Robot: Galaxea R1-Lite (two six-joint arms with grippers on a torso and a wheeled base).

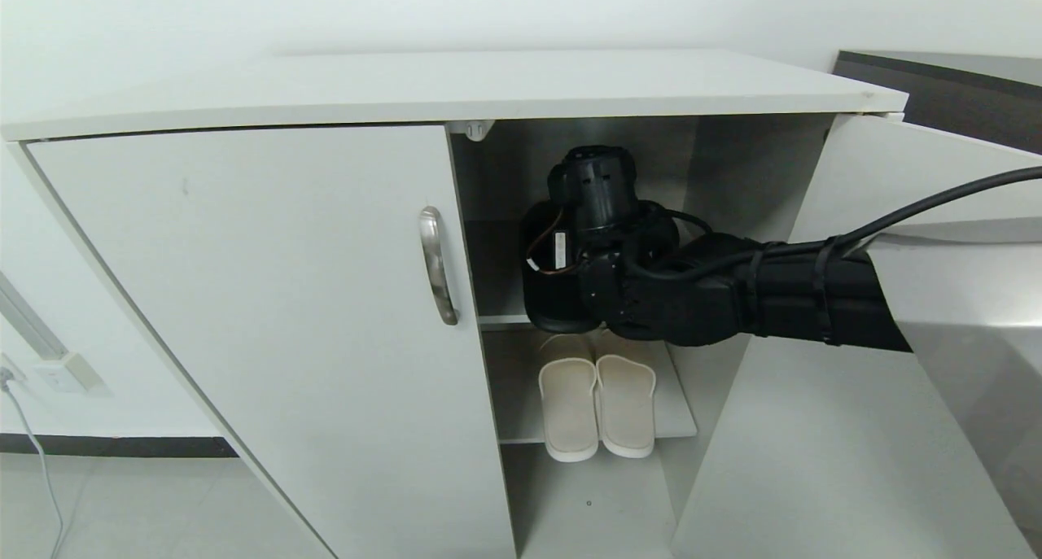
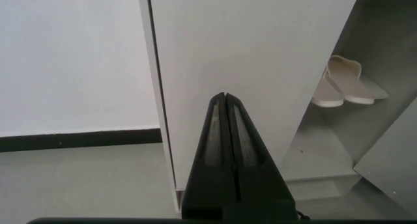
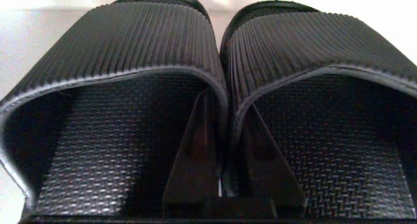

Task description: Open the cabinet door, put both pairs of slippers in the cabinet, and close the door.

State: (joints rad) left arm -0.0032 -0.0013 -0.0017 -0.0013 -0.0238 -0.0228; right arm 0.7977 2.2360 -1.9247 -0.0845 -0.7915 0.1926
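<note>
At frame centre, the right gripper (image 3: pixel 225 103) pinches the touching inner walls of 2 ribbed black rubber slippers (image 3: pixel 130 68) inside the flat-panelled white cabinet (image 1: pixel 244 299). 2 smooth cream slippers (image 1: pixel 570 404) lie on the shelf (image 1: pixel 676 421) below. The left gripper (image 2: pixel 224 120) is clenched and empty.

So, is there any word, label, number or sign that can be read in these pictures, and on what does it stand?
No text can be read.
Small white sticker on the black right arm: print too small to read.
White two-door cabinet, cream slip-on slippers, black ribbed slippers: no text shows.
</note>
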